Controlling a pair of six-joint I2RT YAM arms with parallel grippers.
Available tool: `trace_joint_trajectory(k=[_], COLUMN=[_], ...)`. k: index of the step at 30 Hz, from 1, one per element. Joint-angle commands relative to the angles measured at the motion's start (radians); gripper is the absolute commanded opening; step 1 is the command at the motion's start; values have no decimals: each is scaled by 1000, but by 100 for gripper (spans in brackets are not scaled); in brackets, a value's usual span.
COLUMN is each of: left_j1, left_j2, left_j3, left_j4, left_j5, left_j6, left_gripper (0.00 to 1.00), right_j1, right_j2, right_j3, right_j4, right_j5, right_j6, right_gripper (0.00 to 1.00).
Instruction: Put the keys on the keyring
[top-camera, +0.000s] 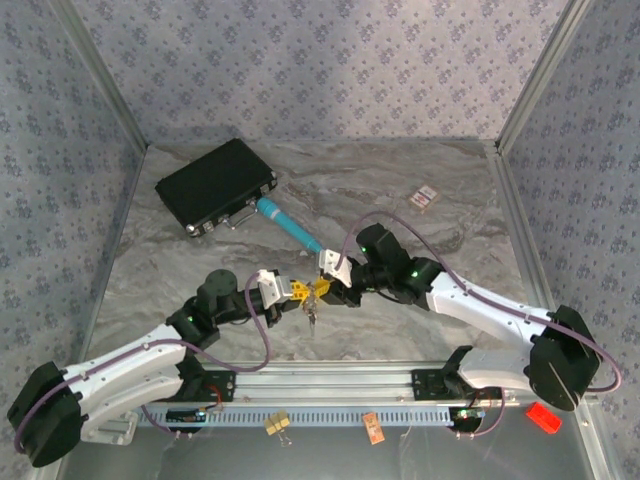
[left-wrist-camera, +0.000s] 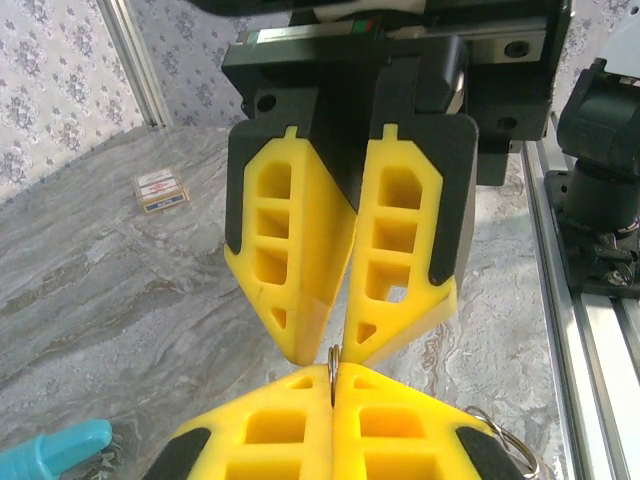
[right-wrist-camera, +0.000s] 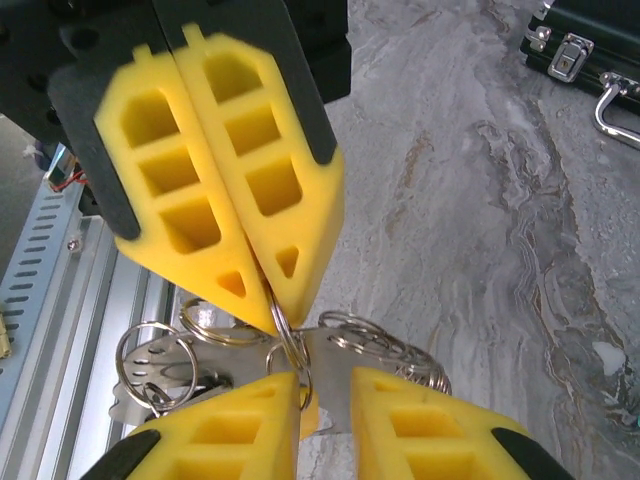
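Note:
My two grippers meet tip to tip above the middle of the table. The left gripper is shut on a thin metal ring of the keyring, which stands edge-on between its pads. Seen from the right wrist, that ring pokes out below the left gripper's closed fingertips. The right gripper has a narrow gap between its jaws, and a flat metal key blade shows in that gap. Several linked rings and metal keys hang to the left. From above, the bunch of keys dangles under both grippers.
A teal pen-like tool lies just behind the grippers, with a black case beyond it. A small card pack sits far right. The rail at the near edge carries a binder clip and an orange tag.

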Motion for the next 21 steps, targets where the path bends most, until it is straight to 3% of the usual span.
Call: trace_joint_trajectory(k=[1, 12, 18, 20, 21], left_j1=[-2, -2, -2, -2, -2], left_j2=[-2, 1, 1, -1, -3], left_j3=[-4, -1, 0, 5, 8], left_j4=[79, 81, 79, 56, 38], left_j5=[27, 28, 24, 9, 0], left_j6=[-22, -22, -25, -25, -23], left_gripper=[0, 0, 0, 0, 5], right_j1=[5, 14, 15, 14, 16], right_j2=[-6, 22, 38, 31, 29], right_j3=[-8, 4, 14, 18, 23], right_j4=[23, 51, 55, 42, 29], right_j5=[-30, -68, -82, -68, -54], right_j6=[13, 20, 21, 14, 8], right_gripper=[21, 19, 2, 0, 0])
